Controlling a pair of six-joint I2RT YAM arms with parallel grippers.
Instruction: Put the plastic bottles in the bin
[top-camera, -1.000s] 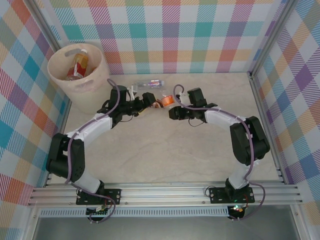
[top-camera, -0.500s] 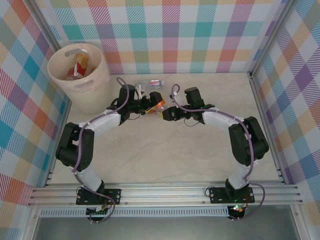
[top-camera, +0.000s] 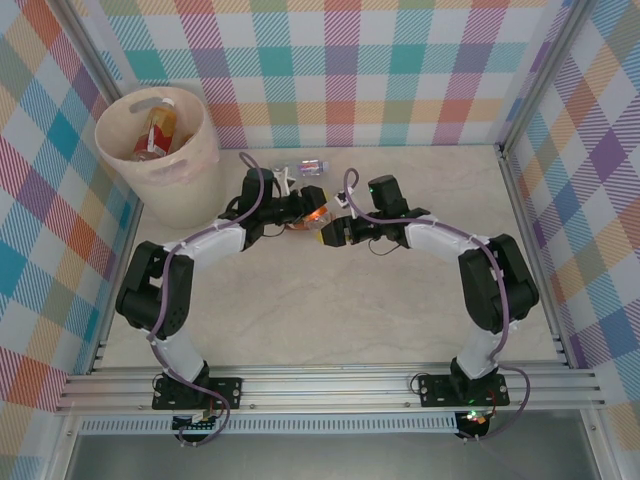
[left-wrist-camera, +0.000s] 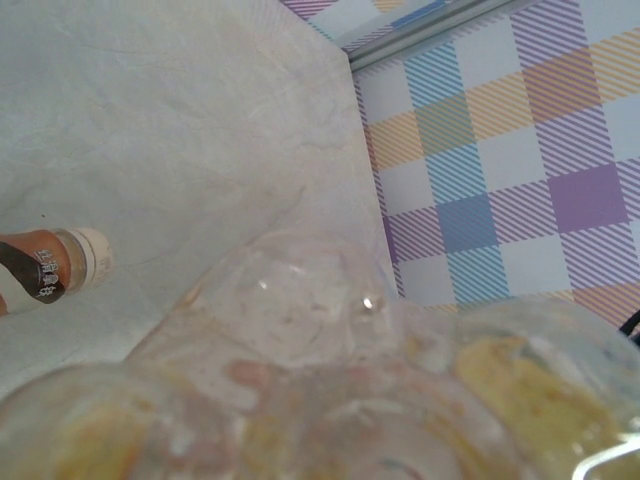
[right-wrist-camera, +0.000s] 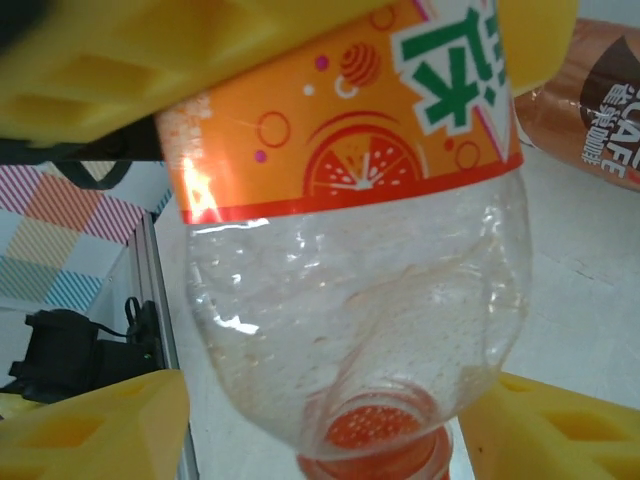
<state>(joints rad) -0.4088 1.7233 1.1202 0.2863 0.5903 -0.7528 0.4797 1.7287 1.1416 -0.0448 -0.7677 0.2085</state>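
From where I stand, the two claws meet nose to nose over the middle of the table, with the orange bottle strung between them. The left gripper is closing on it: from the right wrist, yellow pads press against the orange label. The right gripper has its own fingers spread either side of the neck, with a gap showing on one side at least, so I'd call it apart and not gripping. The bottle's long axis runs roughly ten o'clock to four o'clock in the overhead view, its clear lobed base toward the left wrist and its cap toward the right. The bin stands at about ten o'clock from the pair, near the left arm and well apart from the right, with some bottles inside. So the carry falls to the left arm, I'd judge, once the right fingers back off toward four o'clock. The rim is tall and calls for a lift. A clear bottle lies just beside the left wrist at twelve, a brown-labelled bottle lies close by, and open table spreads at six.
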